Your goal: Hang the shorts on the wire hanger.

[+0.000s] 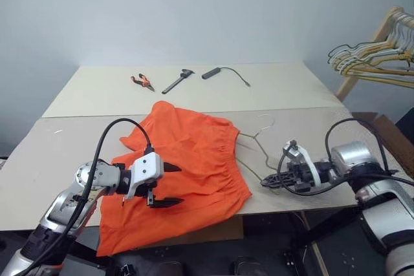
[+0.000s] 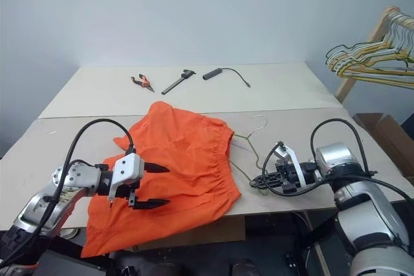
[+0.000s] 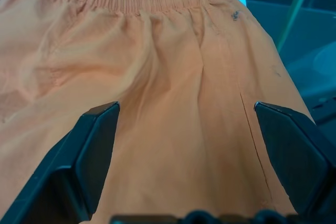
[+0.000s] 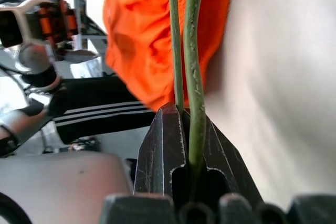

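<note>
The table (image 1: 77,140) is a pale surface made of two boards joined along a seam; its far board carries a few small items and is otherwise bare, and its near board has open surface to the left of the cloth and to the right of the wire. The shorts (image 1: 187,159) are the largest item: bright orange cloth, spread flat and wrinkled on the near board, with the gathered elastic waistband facing the robot's right and the leg end draped over the near table edge. The left gripper (image 1: 167,185) hovers above the shorts near that edge with its two black fingers spread wide, nothing between them. The wire hanger (image 1: 257,139), thin and pale grey-green, is held by the right gripper with its other end under the cloth at the waistband, its small hook pointing away from the robot. The right gripper (image 2: 264,181) is pressed together on the hanger's near corner, pinching two wire strands, close to the near table edge. A bunch of hangers (image 1: 372,56) hangs on a wooden rack at far right. On the far board lie pliers (image 1: 143,82), a black tool (image 1: 178,81) and a dark cylinder with a cord (image 1: 223,73).
</note>
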Controlling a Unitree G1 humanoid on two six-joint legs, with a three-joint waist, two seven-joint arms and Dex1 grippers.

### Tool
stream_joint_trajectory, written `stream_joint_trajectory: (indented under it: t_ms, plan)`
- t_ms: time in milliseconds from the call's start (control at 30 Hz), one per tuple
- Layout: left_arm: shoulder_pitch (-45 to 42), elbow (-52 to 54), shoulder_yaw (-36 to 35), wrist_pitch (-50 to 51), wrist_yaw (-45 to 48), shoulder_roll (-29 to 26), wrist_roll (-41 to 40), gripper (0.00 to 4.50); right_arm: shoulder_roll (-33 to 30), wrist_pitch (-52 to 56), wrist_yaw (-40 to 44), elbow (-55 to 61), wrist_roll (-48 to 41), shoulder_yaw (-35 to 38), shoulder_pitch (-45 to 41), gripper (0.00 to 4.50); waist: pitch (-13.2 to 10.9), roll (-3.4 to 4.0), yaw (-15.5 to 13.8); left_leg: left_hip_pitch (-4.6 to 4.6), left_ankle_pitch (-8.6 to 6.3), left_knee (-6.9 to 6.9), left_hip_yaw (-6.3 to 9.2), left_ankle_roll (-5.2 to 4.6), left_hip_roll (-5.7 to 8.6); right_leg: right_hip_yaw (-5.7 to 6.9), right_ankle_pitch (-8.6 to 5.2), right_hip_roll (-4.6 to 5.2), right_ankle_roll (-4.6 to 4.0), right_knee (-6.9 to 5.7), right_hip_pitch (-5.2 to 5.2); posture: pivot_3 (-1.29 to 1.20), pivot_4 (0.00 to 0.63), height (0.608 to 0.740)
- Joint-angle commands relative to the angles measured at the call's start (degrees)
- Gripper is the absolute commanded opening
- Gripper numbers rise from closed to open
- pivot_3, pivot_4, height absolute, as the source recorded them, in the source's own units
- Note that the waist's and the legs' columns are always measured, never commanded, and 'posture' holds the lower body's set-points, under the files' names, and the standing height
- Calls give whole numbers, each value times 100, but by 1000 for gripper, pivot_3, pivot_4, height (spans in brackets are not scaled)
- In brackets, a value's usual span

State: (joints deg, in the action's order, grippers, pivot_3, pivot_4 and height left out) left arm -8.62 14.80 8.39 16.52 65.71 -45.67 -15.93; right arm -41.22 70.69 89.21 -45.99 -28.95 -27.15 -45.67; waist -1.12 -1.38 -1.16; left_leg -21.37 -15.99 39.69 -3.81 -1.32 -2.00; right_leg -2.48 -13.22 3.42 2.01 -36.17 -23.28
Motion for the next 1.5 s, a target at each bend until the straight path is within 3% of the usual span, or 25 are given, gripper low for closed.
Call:
stream_joint_trajectory:
  t_ms: [33, 300, 700, 967, 1367, 1500]
  plan:
    - [-10, 200, -118, 0, -56, -57, -23, 4463, 92, -366, 223, -314, 150, 360, -343, 0, 0, 1, -21, 0, 0, 0, 0, 0, 0, 0, 0, 0, 0, -1, 0, 106, 0, 740]
    - [44, 251, -128, 22, -105, -67, -27, 4463, 76, -573, -147, -91, 405, 858, -250, 0, 0, 2, -109, 0, 0, 0, 0, 0, 0, 2, 0, 0, 0, -1, -1, 105, 0, 740]
    - [-257, 28, 83, -16, -16, 50, 16, 4463, 154, 406, -1387, 740, 84, 2058, 474, 0, 0, 2, -113, -4, 0, 0, -2, 1, 0, 2, 0, 1, -1, 0, -3, 62, 0, 740]
    - [-349, -93, 113, -68, 85, 20, 21, 4463, 60, 611, -1439, 1335, -98, 2115, 944, 0, 0, 3, -58, -3, 0, 0, -1, 0, -1, 1, 0, -1, 0, 0, -2, 56, 0, 740]
    - [-267, -13, 58, -76, 23, 4, 36, 4463, 18, 262, -1743, 955, -7, 2422, 764, 0, 0, 3, 14, -3, 0, -1, 0, 0, 0, 1, -1, 0, 0, 3, -1, 67, 0, 740]
    - [-267, -11, 7, -92, -35, 4, 25, 4463, -67, 47, -1805, 1297, -44, 2572, 783, 0, -1, 4, 33, -4, 0, -2, 2, 0, 0, 2, -1, 0, 1, 3, -1, 67, 0, 740]
